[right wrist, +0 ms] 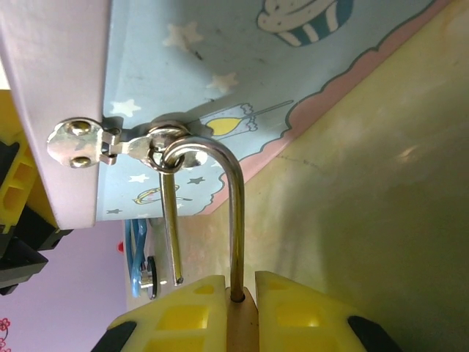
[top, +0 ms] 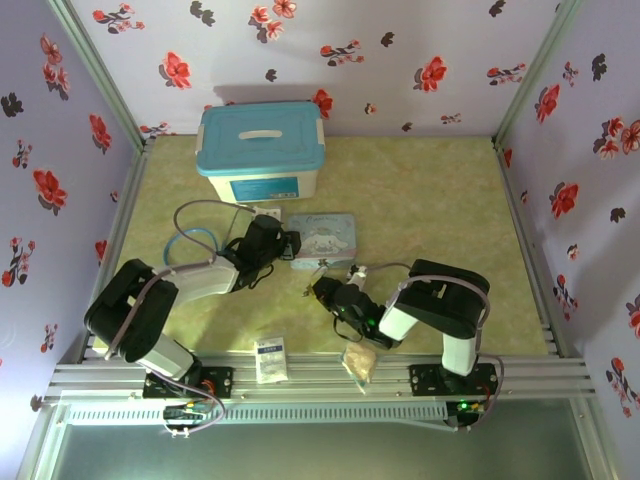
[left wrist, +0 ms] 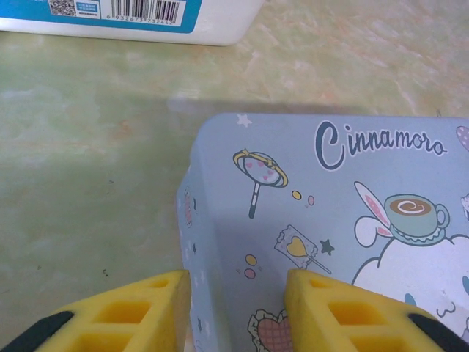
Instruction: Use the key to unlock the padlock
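Lilac walls (top: 400, 60) printed with red and dark flowers close in a desk (top: 430, 200) topped in pale yellow-green marbling, with metal rails along its near edge. A white box (top: 262, 150) with a blue lid sits at the back. In front of it lies a pale blue cartoon tin (top: 325, 235).

The left pincer (top: 287, 245) is closing on the tin's left end. In the left wrist view its yellow fingers (left wrist: 139, 315) straddle the tin's (left wrist: 330, 220) end wall.

The right pincer (right wrist: 240, 286) grips the brass padlock (right wrist: 242, 323) by its body, just off the tin's front face (right wrist: 220, 66). The padlock's long axis runs straight from the pincer to the tin, body at the fingers and shackle (right wrist: 236, 213) bend pointing at the tin. That bend is threaded through the ring of the silver hasp (right wrist: 110, 143). One shackle leg enters the body. The other ends bare beside the left finger.

Most of the body is covered by the fingers and cut off at the frame's bottom, so its keyhole cannot be made out. From above, the right pincer (top: 325, 292) partly covers the padlock.
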`<state>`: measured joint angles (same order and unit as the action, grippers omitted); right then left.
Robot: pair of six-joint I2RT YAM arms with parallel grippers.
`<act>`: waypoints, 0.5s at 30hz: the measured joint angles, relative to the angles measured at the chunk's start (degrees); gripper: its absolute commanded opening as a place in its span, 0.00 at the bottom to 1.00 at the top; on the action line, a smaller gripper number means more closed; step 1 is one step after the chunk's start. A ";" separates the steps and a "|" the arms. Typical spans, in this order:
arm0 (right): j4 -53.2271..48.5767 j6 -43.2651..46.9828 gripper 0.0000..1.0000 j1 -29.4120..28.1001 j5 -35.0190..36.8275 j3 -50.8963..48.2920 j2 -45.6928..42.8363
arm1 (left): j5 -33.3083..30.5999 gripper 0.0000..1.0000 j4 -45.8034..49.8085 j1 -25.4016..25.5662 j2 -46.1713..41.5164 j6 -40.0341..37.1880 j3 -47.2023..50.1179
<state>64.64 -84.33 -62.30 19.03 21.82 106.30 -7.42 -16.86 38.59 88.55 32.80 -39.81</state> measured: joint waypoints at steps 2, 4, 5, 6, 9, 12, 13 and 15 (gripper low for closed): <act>1.31 -0.33 0.00 0.48 0.92 -0.63 0.26 | 0.24 0.37 -0.94 0.02 0.39 0.00 0.00; 2.97 -0.70 0.00 0.70 1.73 -0.70 1.20 | 0.66 0.37 -1.55 0.02 0.52 0.00 0.17; 3.93 -0.96 0.00 0.61 2.12 -0.66 1.77 | 0.68 0.37 -1.84 0.02 0.55 0.00 0.28; 4.74 -1.33 0.00 0.42 2.80 -0.61 2.29 | 0.70 0.37 -2.01 0.02 0.55 0.00 0.35; 6.25 -2.29 0.00 -0.52 5.49 -0.28 3.50 | 0.85 0.37 -2.38 0.02 0.55 -0.02 0.55; 6.14 -3.96 0.00 -1.46 8.57 0.52 4.17 | 1.07 0.36 -2.45 0.02 0.55 0.00 0.55; 6.16 -4.74 0.00 -1.77 9.70 0.87 4.61 | 1.22 0.36 -2.45 0.02 0.55 0.00 0.55; 7.50 -6.29 0.00 -2.25 11.76 1.60 5.95 | 1.49 0.36 -2.43 0.00 0.52 0.00 0.52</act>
<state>72.14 -90.63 -64.55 30.79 23.42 112.25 -5.93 -19.29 38.59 89.08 32.80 -39.29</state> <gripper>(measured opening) 0.115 0.366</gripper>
